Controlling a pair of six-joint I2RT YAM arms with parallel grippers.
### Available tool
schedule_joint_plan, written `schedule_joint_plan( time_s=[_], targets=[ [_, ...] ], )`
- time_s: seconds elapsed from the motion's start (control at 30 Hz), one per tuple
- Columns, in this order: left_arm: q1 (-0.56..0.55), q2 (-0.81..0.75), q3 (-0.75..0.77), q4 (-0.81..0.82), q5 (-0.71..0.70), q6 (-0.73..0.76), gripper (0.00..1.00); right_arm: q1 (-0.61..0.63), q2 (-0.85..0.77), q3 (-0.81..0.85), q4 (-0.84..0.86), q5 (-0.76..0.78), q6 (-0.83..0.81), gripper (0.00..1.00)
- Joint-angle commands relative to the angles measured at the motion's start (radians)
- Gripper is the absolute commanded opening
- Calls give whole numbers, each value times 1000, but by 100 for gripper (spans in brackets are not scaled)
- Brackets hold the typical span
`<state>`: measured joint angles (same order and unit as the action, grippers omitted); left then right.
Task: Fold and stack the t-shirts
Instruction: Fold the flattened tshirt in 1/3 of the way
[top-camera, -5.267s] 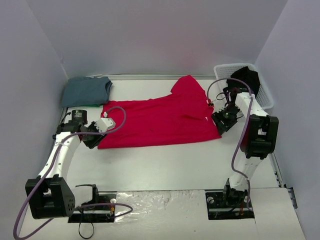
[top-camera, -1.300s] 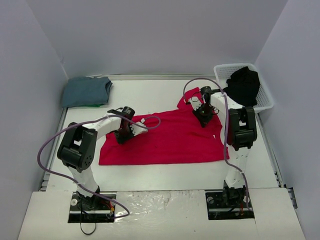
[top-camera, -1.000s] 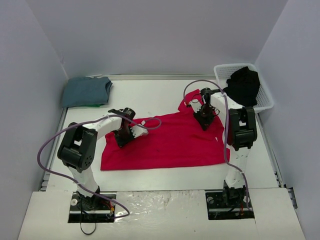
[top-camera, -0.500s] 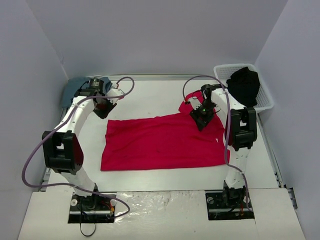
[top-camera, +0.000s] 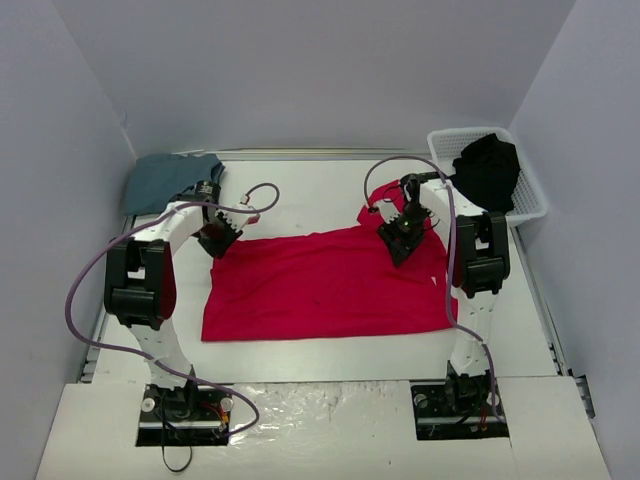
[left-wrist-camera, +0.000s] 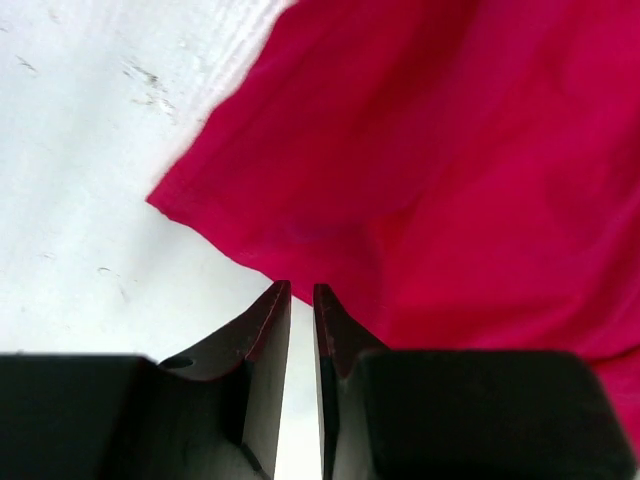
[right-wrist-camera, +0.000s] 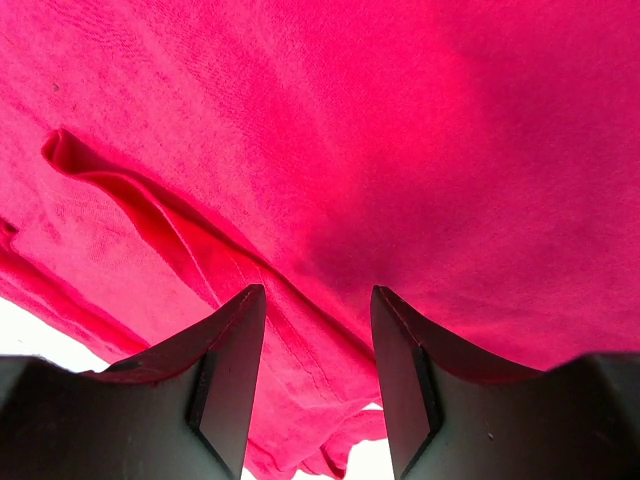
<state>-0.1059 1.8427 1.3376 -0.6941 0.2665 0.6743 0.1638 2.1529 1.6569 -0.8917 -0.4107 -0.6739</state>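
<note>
Top view first: your left arm rises from its base, folds at the elbow and reaches forward, with the left gripper pitched down at the far left corner of the red t-shirt; your right arm stands tall and doubles back, the right gripper pointing down over the shirt's far right part, near a bunched sleeve; the red shirt lies spread flat in the middle of the table; the blue-grey t-shirt sits folded at the far left corner; the black t-shirt is heaped in the white basket at far right; from up here you cannot read either pincer's gap.

Left wrist now, and here's what the top view hides: the fingers stand only a slit apart with nothing between them; the tips sit right at the shirt's edge beside a pointed corner of red cloth; white table shows to the left.

Right wrist: jaws clearly apart and empty over red cloth that nearly fills the view; a raised crease runs across at left; whether the tips touch the cloth you cannot tell.
</note>
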Motion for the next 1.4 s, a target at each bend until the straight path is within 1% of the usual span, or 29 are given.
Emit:
schedule_joint_plan(
  time_s=[0.0,0.27,0.4,0.5,0.77,0.8,0.83,0.87,0.9,1.07,1.27,1.37],
  targets=[
    [25,13,29,51,26,19,15,-7,2,-17,-43,-17,8,42],
    [38,78,64,76,51,18,15,-9,13,-11,-43,-10,20,43],
    [44,90,75,100,51,11,15,-9,13,-16,-44,-13,16,47],
    [48,101,97,99,56,1,15,-7,16,-22,-46,-14,13,49],
    [49,138,124,70,59,4,15,-9,22,-37,-44,-16,0,52],
    [51,139,123,73,59,4,15,-9,22,-37,-44,-16,-1,51],
    [49,142,120,74,60,2,4,-9,24,-37,-44,-17,-1,51],
    [49,142,120,74,62,1,2,-10,24,-37,-44,-17,-3,50],
    [49,144,120,74,62,-2,2,-10,25,-37,-44,-17,-3,48],
    [49,122,118,85,60,-25,2,-10,30,-40,-44,-14,-3,43],
    [49,24,81,179,30,-71,2,-23,12,-40,-44,-17,-6,38],
    [49,-13,67,219,25,-88,2,-30,10,-40,-44,-20,-7,38]
  ],
)
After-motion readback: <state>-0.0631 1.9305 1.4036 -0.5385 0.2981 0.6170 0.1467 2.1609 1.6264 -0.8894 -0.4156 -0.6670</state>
